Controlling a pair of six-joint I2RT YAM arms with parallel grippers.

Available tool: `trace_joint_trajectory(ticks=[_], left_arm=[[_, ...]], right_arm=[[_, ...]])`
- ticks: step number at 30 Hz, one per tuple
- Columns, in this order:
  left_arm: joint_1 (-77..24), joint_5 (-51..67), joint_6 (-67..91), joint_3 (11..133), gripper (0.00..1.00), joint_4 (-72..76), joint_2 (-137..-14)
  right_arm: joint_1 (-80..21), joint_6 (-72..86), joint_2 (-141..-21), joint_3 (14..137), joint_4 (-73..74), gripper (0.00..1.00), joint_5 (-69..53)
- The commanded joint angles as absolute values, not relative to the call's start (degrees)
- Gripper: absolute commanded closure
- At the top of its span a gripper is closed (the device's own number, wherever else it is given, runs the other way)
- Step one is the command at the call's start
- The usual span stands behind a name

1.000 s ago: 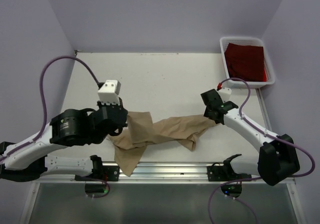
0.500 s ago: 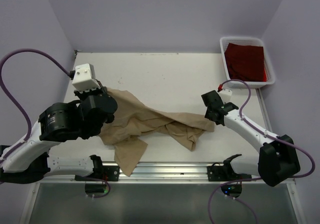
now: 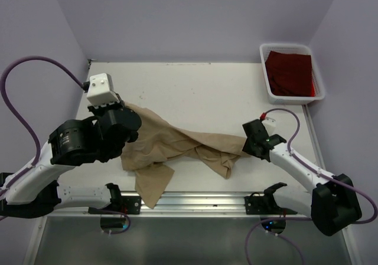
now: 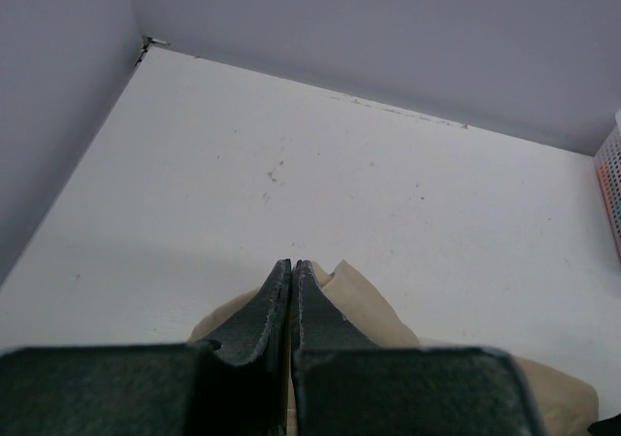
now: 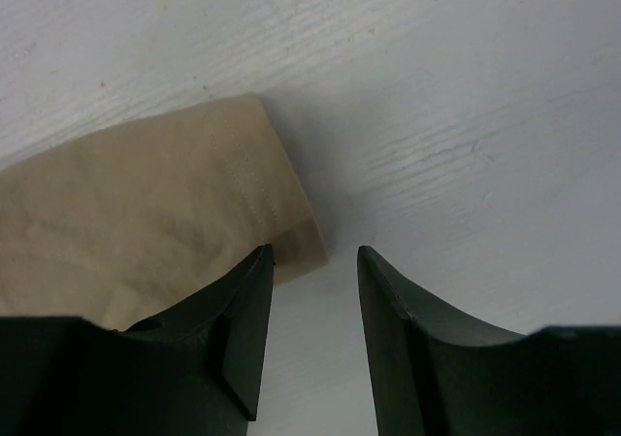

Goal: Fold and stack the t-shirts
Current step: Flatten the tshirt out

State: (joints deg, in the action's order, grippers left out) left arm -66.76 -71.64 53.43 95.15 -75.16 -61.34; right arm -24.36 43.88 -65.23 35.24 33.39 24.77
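Top external | tan t-shirt left-right (bunched); left gripper clamps it; right gripper open

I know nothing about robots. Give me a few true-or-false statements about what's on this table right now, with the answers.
1. The dark red t-shirt lies in the white bin. True.
2. The tan t-shirt is neatly folded. False: it lies crumpled across the table.
3. The right gripper is clamped shut. False: its jaws stand apart at the tan t-shirt's edge.
4. The left gripper is shut on the tan t-shirt. True.
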Motion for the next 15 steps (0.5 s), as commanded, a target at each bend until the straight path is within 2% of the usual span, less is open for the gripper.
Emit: trace_joint_trajectory(ticks=[1,15], left_arm=[[-66.3,-75.3,53.3,96.4,1.00,-74.8,-61.5],[-66.0,-73.9,51.4,94.0,1.00,-71.7,-59.9]], right_arm=[[-24.3,47.1,-62.1,32.8,31.8,0.56,21.7],[-24.3,46.9,-70.0,32.0,25.0,0.56,19.9]])
